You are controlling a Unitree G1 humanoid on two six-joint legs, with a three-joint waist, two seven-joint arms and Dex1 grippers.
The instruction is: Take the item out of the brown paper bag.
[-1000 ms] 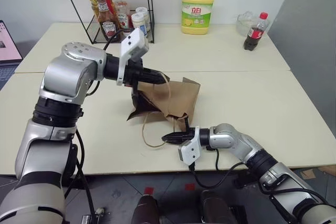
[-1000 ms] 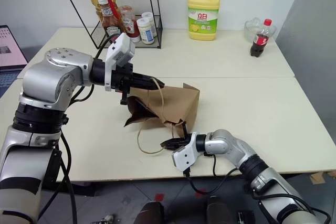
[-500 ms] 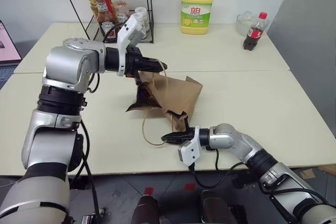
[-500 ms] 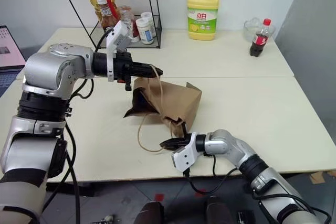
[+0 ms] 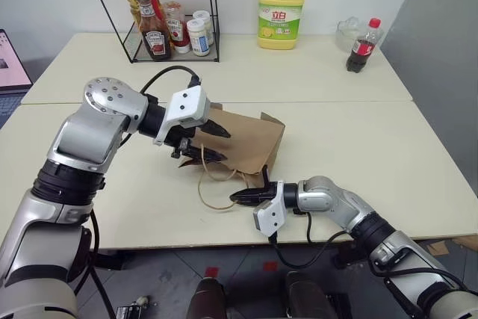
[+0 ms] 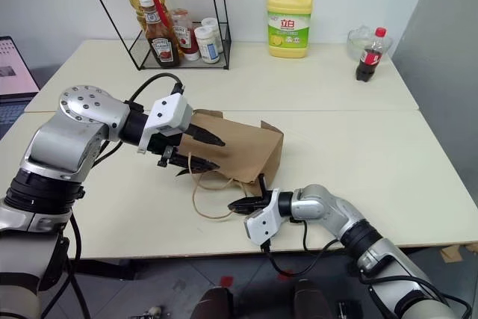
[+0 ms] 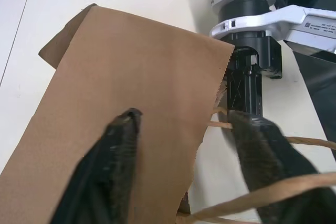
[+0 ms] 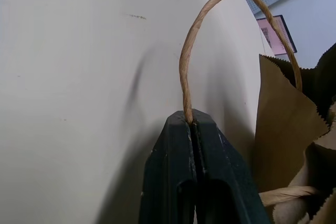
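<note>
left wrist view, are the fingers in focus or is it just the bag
Left wrist view: both fingers are soft and blurred, the brown paper bag behind them crisp. Right wrist view: the shut fingers and the pinched handle loop are sharp.

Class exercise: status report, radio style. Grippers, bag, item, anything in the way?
Left gripper open at the brown paper bag's mouth. Right gripper shut on a handle loop. Bag lying on the table. Item unseen; nothing blocking.
</note>
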